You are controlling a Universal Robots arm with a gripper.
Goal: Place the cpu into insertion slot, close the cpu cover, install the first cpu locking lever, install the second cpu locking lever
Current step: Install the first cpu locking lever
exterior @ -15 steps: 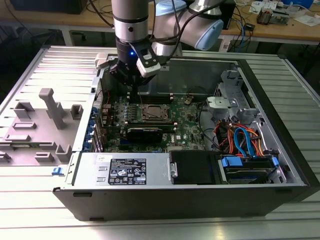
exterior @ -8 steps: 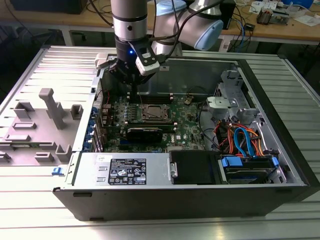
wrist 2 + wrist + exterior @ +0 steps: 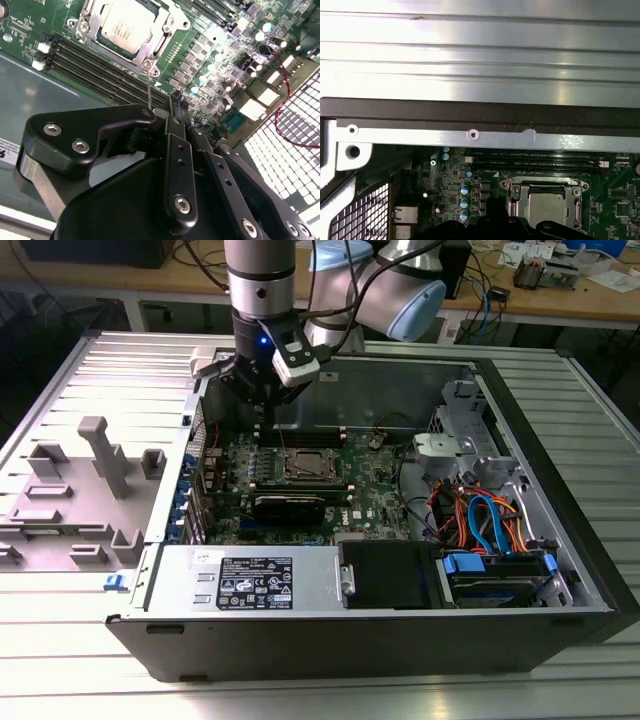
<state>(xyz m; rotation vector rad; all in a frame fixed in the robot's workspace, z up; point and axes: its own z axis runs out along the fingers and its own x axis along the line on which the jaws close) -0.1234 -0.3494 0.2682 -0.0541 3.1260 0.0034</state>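
Observation:
The cpu [image 3: 122, 22] lies flat in its socket on the green motherboard [image 3: 375, 485], its silvery-tan top showing through the window of the cpu cover [image 3: 150, 47]. The cover lies down over the chip in both wrist views. A thin wire locking lever [image 3: 149, 85] stands up from the socket's corner and ends right beside my fingertips. My gripper [image 3: 175, 110] hangs just above the board at the socket's back edge, jaws shut, with nothing seen between them. In the exterior view the gripper [image 3: 272, 420] points straight down behind the cpu [image 3: 303, 466].
A long black card [image 3: 288, 506] lies in front of the socket. Memory slots [image 3: 100, 65] run along one side of it. The power supply [image 3: 250, 580] and drive bay with cables [image 3: 490, 520] fill the case front. Grey fixtures [image 3: 100, 455] stand outside at the exterior view's left.

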